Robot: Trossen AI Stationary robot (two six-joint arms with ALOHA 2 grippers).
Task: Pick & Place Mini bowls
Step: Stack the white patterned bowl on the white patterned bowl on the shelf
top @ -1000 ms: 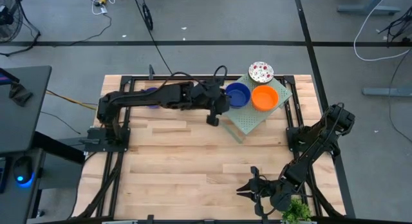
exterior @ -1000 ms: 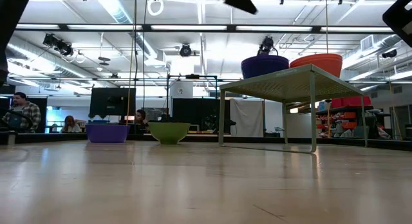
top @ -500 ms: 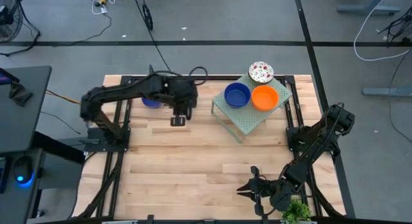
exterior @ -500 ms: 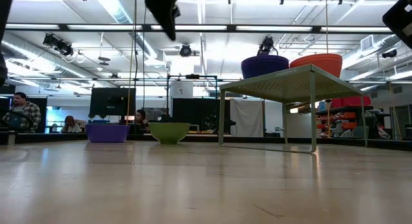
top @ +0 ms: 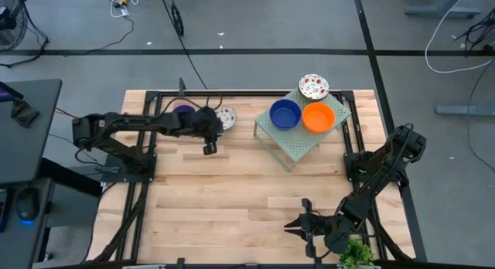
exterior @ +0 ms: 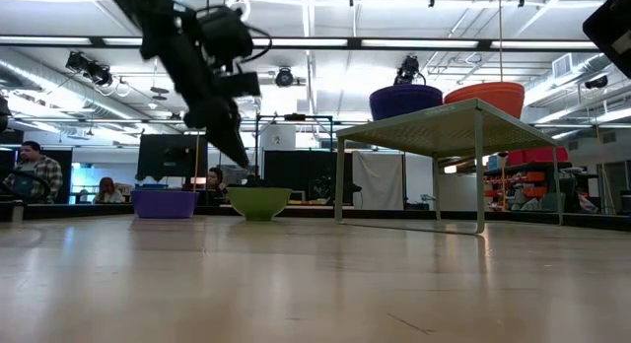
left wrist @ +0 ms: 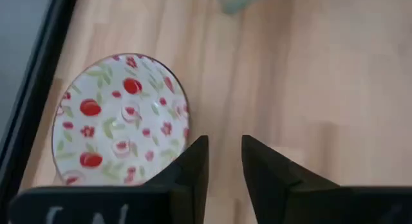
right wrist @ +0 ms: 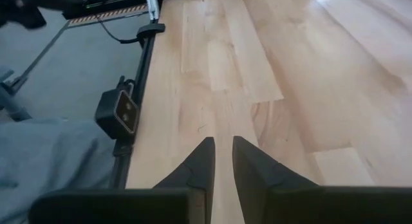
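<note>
A pale green perforated rack (top: 298,141) stands on its legs at the table's far right and carries a dark blue bowl (top: 285,114), an orange bowl (top: 318,117) and a red-speckled white bowl (top: 313,86). Another speckled bowl (top: 225,118) (left wrist: 119,118) and a purple-blue bowl (top: 183,110), half hidden by the left arm, sit on the table at the far edge. My left gripper (top: 209,148) (exterior: 240,158) (left wrist: 225,141) hangs in the air just near of that speckled bowl, narrowly open and empty. My right gripper (top: 298,223) (right wrist: 223,143) waits low at the near edge, slightly open.
A black frame (top: 247,92) runs round the wooden table. In the low view the two bowls (exterior: 259,202) (exterior: 165,203) sit left of the rack's legs (exterior: 338,180). Bare wood fills the table's middle and near left. People sit in the room beyond.
My left arm has drawn back from the rack toward the table's left and come down, its gripper now pointing down beside the speckled bowl on the table, which the arm covered before. The bowls and the rack have stayed in place.
</note>
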